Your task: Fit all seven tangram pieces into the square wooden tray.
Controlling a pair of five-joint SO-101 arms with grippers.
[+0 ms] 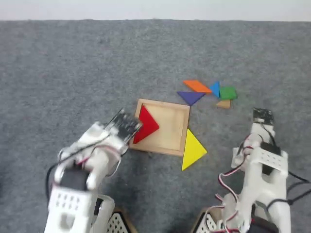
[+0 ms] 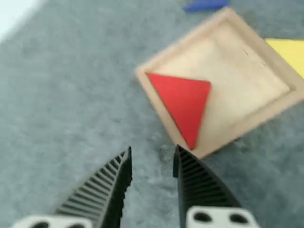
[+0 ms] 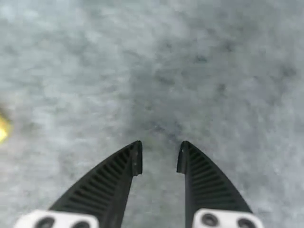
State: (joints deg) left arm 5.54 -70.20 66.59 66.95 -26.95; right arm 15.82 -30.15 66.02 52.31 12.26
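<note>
The square wooden tray (image 1: 176,112) lies mid-table with a red triangle (image 1: 146,125) along its left side; the tray (image 2: 247,80) and red triangle (image 2: 185,102) also appear in the left wrist view. A yellow triangle (image 1: 193,149) rests on the carpet against the tray's right edge. Behind the tray lie an orange piece (image 1: 196,86), a purple triangle (image 1: 190,97), a blue triangle (image 1: 215,89), a green square (image 1: 227,92) and a tan piece (image 1: 223,103). My left gripper (image 2: 151,159) hangs open just off the tray's near-left edge, holding nothing. My right gripper (image 3: 159,156) is open over bare carpet.
Grey carpet covers the whole table. The right arm (image 1: 262,160) stands to the right of the yellow triangle. A white strip runs along the far edge of the carpet.
</note>
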